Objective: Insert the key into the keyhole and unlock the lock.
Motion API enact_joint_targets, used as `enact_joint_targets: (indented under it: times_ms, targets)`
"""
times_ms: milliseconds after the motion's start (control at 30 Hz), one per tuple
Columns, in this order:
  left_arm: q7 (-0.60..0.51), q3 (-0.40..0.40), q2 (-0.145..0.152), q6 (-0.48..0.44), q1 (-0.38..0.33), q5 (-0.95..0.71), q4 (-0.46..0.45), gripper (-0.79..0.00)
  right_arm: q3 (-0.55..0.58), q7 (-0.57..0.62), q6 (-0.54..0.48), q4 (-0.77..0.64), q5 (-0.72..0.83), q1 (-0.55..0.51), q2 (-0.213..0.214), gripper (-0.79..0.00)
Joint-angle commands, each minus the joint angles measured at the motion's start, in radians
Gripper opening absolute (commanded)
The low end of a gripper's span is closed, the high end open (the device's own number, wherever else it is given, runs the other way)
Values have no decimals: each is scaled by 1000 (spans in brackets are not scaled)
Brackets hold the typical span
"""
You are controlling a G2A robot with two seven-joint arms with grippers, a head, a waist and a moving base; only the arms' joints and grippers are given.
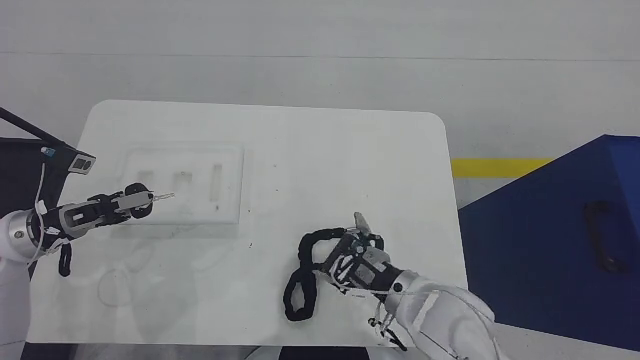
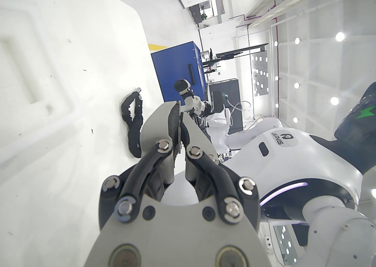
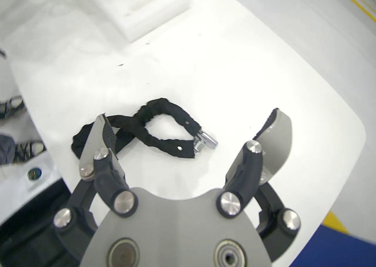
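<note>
— Where's the key (image 1: 163, 197)?
— Pinched in the left gripper (image 1: 148, 200), whose fingers are pressed together on it. Its thin blade pokes out over the white foam tray (image 1: 200, 175) (at the table's left side).
— And the lock?
— The black chain lock (image 3: 152, 109) lies looped on the table (image 1: 330, 150) near the front edge, well apart from the key. Its silver end (image 3: 207, 141) rests on the surface.
— The right gripper (image 3: 188, 113)?
— Spread wide well above the chain, gripping nothing, with that silver end lying well beyond its fingers.
</note>
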Motion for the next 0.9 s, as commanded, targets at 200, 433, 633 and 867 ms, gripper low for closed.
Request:
enact_joint_targets:
  times_ms: [200,433,633,867]
  targets:
    - [0,0,0,0,0,0,0,-785,-222,426,-30,249,433,479,-90,0]
    - [0,0,0,0,0,0,0,-785,-223,418,-32,251,440,476,-90,0]
    - [0,0,0,0,0,0,0,-785,-268,616,-64,356,521,592,-103,0]
    - [0,0,0,0,0,0,0,-785,-353,739,34,457,600,730,-127,0]
